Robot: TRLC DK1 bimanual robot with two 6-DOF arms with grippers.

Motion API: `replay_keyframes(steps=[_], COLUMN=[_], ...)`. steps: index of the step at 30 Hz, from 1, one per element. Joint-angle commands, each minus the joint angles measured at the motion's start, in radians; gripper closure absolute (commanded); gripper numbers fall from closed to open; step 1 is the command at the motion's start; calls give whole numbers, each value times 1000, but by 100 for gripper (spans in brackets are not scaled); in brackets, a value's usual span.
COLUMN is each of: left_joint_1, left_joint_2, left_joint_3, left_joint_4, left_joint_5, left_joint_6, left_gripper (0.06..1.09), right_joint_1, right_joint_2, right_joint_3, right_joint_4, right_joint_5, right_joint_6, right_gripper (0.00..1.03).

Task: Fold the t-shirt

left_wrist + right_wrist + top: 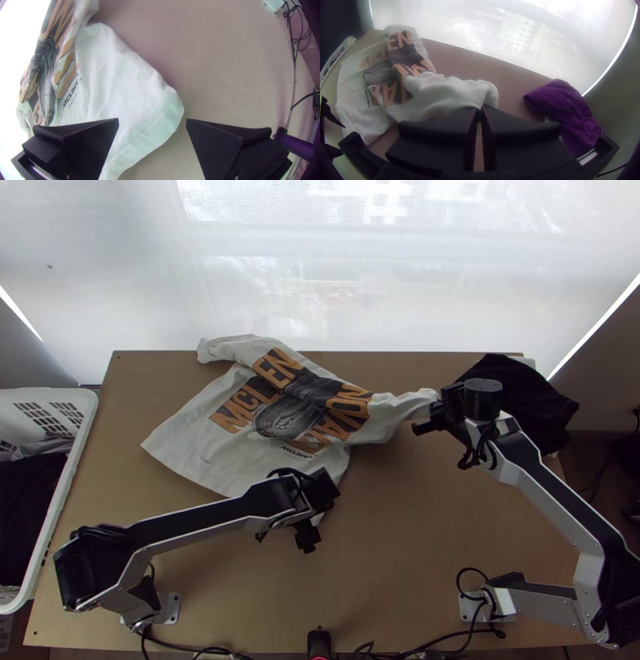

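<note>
landmark: table [416, 540]. t-shirt [204, 444] on its far half, left of centre, printed side partly visible, bunched and drawn out toward the table's right side. right gripper [480, 108], above the table's right half: fingers clenched on a bunched end. left gripper [152, 120], above the table's middle: fingers parted, nothing held, near a hemmed corner. step, judged: straightening before folding. next: likely grasp that corner, then spread flat on the table.
</note>
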Motion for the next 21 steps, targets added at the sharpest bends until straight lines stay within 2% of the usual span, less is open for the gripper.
replay_keyframes(steps=[1,4,6,9,12,21], left_joint_1=[-7,-5,-2,15,36,151], left_joint_2=[73,97,110,111,108,-42], left_joint_3=[22,37,42,47,59,97], left_joint_4=[30,29,21,30,44,0], left_joint_5=[-30,-30,-28,-22,-17,-17], left_joint_6=[6,14,17,20,32,28], left_gripper=[11,13,28,60,102,105], right_joint_1=[-1,-2,-2,-2,-2,-4], right_joint_2=[-9,-16,-17,-25,-34,-72], right_joint_3=[-14,-19,-19,-11,-4,44], right_joint_4=[2,0,0,0,0,-44], right_joint_5=[0,0,0,0,0,0], right_joint_6=[7,7,7,6,3,-8], right_gripper=[100,100,100,100,100,100])
